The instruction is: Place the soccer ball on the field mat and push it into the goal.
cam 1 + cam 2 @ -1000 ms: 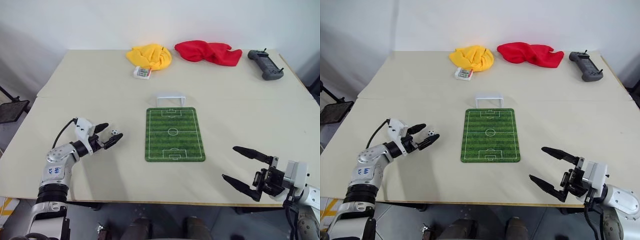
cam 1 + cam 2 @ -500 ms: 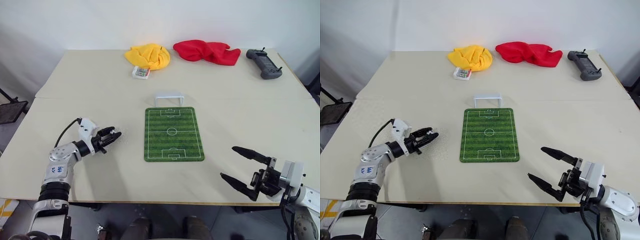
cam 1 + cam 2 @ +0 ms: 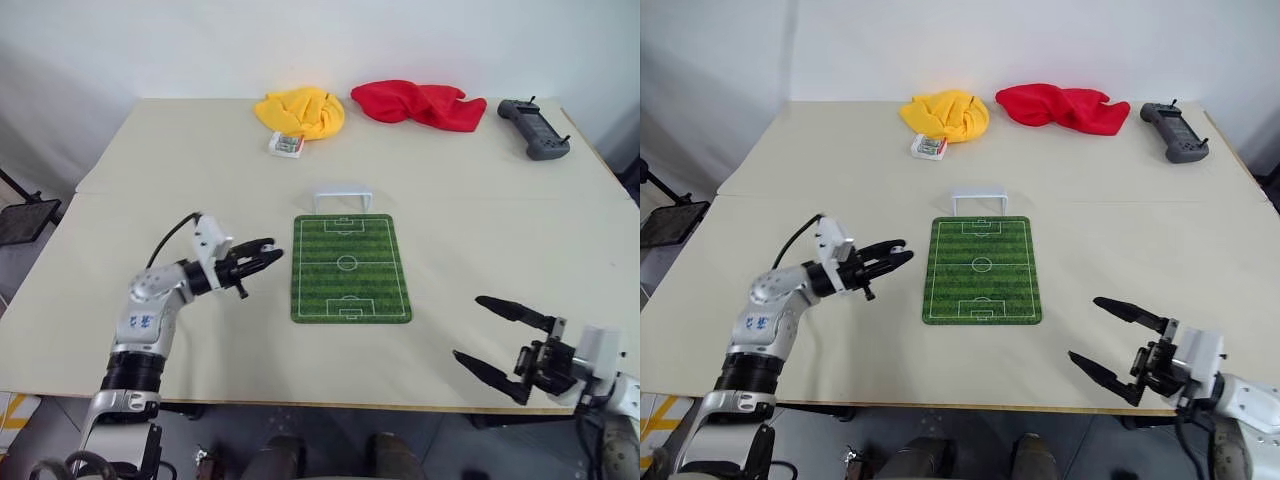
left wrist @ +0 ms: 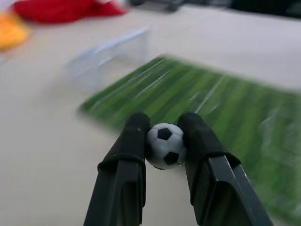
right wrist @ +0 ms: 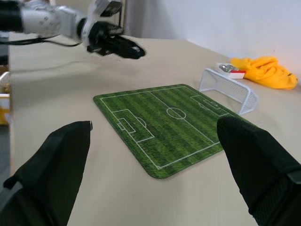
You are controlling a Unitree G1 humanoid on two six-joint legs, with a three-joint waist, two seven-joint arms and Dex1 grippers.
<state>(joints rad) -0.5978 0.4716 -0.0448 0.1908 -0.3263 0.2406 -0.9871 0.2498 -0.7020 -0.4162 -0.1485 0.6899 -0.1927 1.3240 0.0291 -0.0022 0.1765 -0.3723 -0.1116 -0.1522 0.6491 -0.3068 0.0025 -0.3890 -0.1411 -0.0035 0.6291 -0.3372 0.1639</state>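
Now carrying in | my left gripper [image 4: 164, 141] is pinching the soccer ball [image 4: 165, 145] just beside the field mat [image 3: 350, 267], mat's long axis running toward the goal [image 3: 342, 198] | right gripper [image 3: 505, 337] is idling wide, farther off.

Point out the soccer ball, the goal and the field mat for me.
soccer ball [image 4: 165, 145], left wrist view, middle of the ball between the fingers.
goal [image 3: 342, 197], left eye view, top bar of the white frame.
field mat [image 3: 349, 290], left eye view, bare turf below the centre circle.

The goal [image 4: 110, 54] and field mat [image 4: 211, 113] beyond the fingers are blurred
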